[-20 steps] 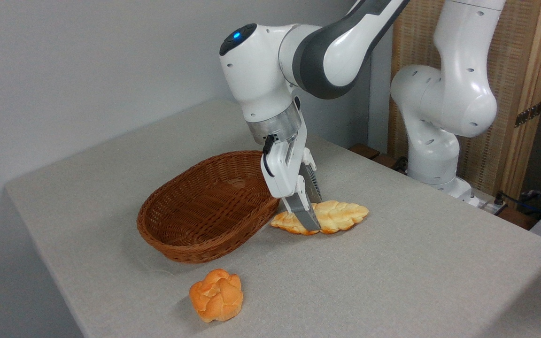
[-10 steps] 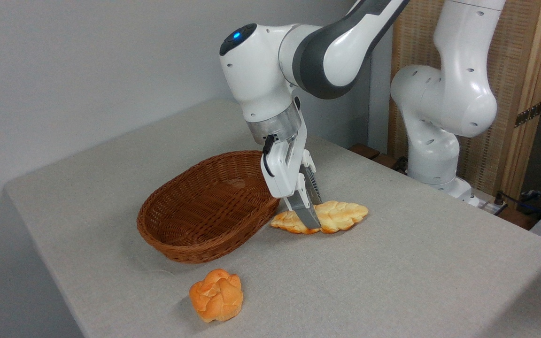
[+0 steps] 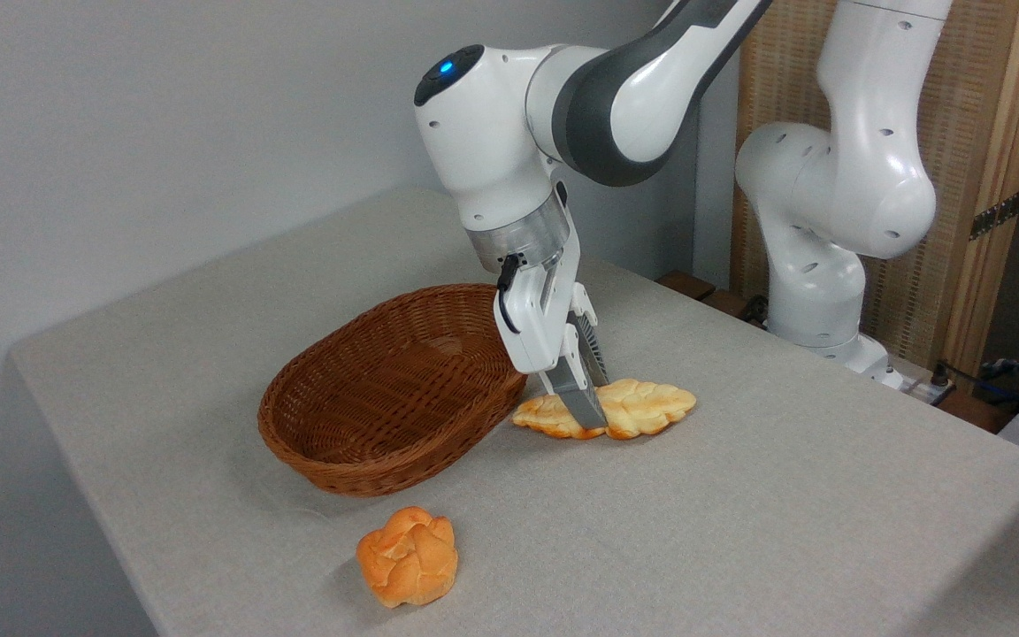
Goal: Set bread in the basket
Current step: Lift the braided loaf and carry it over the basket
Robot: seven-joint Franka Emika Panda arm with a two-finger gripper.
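A: Wicker basket is empty; the bread lies on the bench just beside it, and the claw is closed on its middle.

B: The loaf can sag and slip. Compared with before, the claw is no higher and the bread still lies on the bench.

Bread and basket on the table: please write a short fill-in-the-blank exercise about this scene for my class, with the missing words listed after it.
1. The gripper has its jaws closed on the long ____.
2. The basket has ____ inside it.
3. The round bun lies on the table, in front of the ____.
4. The long bread lies to the ____ of the basket.

Missing words: bread; nothing; basket; right
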